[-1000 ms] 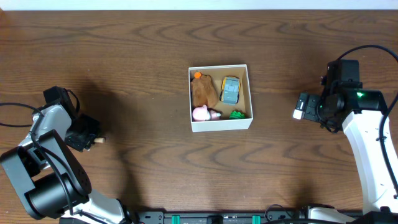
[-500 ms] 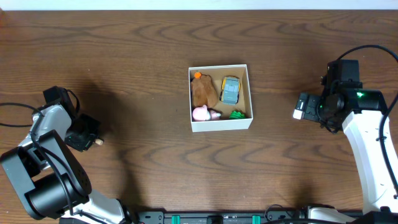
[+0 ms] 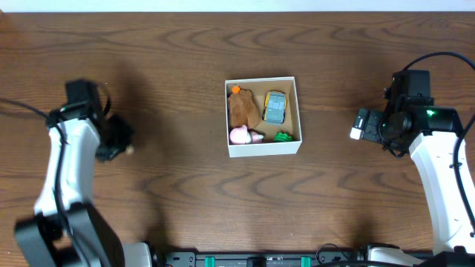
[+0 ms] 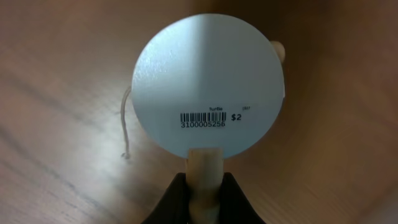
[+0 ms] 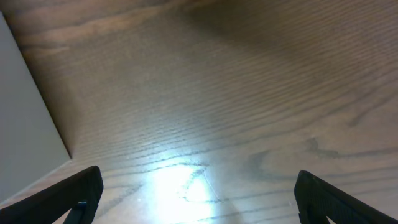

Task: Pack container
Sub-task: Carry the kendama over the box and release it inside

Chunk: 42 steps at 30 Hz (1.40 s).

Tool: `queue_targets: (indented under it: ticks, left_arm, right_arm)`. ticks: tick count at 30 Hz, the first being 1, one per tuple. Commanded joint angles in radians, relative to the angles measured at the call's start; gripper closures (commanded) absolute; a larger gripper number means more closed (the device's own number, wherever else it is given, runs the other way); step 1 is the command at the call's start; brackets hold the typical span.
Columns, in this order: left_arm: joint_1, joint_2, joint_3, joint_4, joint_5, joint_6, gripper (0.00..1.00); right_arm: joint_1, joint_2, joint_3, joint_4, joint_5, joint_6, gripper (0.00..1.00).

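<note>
White container (image 3: 264,147) well right of left pincer (image 3: 122,147) (gripping tagged wooden toy (image 4: 205,168)).

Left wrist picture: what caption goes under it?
The left end effector pinches a wooden toy with a round white barcoded disc.

— What is the left gripper (image 4: 204,198) pinching?
— A wooden toy (image 4: 208,87), seen from above only: round white face, price sticker. Its underside is hidden, and the fingers run off the bottom edge.
— And from overhead?
— Just a tan tip past the wrist.
— Right wrist?
— The container (image 5: 25,118) wall is cut by the left edge. Overhead, the green toy (image 3: 282,136) is too small to name.
</note>
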<state>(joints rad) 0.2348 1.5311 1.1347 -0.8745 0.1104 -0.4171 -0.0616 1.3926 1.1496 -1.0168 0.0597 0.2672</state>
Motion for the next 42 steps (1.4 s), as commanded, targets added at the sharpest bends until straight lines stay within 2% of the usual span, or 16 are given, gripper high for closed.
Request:
queue_targets:
  ticks: [1, 5, 12, 16, 19, 23, 24, 26, 27, 29, 30, 31, 34, 37, 39, 42]
  left_arm:
    - [-0.167, -0.114, 0.103, -0.045, 0.013, 0.140, 0.94]
    - [-0.407, -0.179, 0.186, -0.036, 0.005, 0.249, 0.94]
    - [-0.762, -0.146, 0.204, 0.147, 0.001, 0.533, 0.94]
    - [-0.854, -0.053, 0.204, 0.251, 0.002, 0.634, 0.94]
    - [-0.881, 0.039, 0.204, 0.312, 0.002, 0.634, 0.94]
    - [-0.893, 0.145, 0.204, 0.314, 0.002, 0.629, 0.93]
    - [-0.893, 0.169, 0.204, 0.308, 0.002, 0.623, 0.83]
    - [-0.893, 0.198, 0.204, 0.297, 0.002, 0.623, 0.46]
    - [-0.893, 0.203, 0.204, 0.292, 0.002, 0.622, 0.33]
    - [-0.893, 0.199, 0.205, 0.289, 0.002, 0.622, 0.27]
    - [-0.893, 0.188, 0.207, 0.285, 0.002, 0.622, 0.21]
    - [-0.893, 0.171, 0.209, 0.281, 0.001, 0.622, 0.11]
    - [-0.892, 0.114, 0.214, 0.267, -0.032, 0.610, 0.04]
    - [-0.876, 0.037, 0.214, 0.245, -0.169, 0.521, 0.01]
    - [-0.839, -0.021, 0.214, 0.213, -0.233, 0.451, 0.01]
    - [-0.742, -0.091, 0.214, 0.164, -0.235, 0.369, 0.01]
  right_arm:
    - [-0.036, 0.000, -0.002, 0.008, -0.048, 0.008, 0.01]
    - [-0.056, 0.000, -0.002, 0.008, -0.050, 0.003, 0.01]
    - [-0.057, 0.000, -0.002, 0.007, -0.050, -0.011, 0.01]
    - [-0.057, 0.000, -0.002, 0.007, -0.050, -0.011, 0.01]
    - [-0.057, 0.000, -0.002, 0.007, -0.050, -0.011, 0.01]
    - [-0.057, 0.000, -0.002, 0.005, -0.050, -0.011, 0.01]
    - [-0.057, 0.000, -0.002, 0.004, -0.050, -0.013, 0.01]
    - [-0.057, 0.000, -0.002, 0.003, -0.050, -0.014, 0.01]
    - [-0.057, 0.000, -0.002, 0.003, -0.049, -0.016, 0.01]
    - [-0.057, 0.000, -0.002, 0.003, -0.050, -0.022, 0.01]
    - [-0.057, 0.000, -0.002, 0.003, -0.050, -0.022, 0.01]
    - [-0.057, 0.000, -0.002, 0.003, -0.049, -0.022, 0.01]
    - [-0.057, 0.000, -0.002, 0.004, -0.049, -0.022, 0.01]
    - [-0.057, 0.000, -0.002, 0.004, -0.049, -0.025, 0.01]
    - [-0.055, 0.000, -0.002, 0.006, -0.050, -0.043, 0.01]
    - [-0.047, 0.000, -0.002, 0.011, -0.048, -0.069, 0.01]
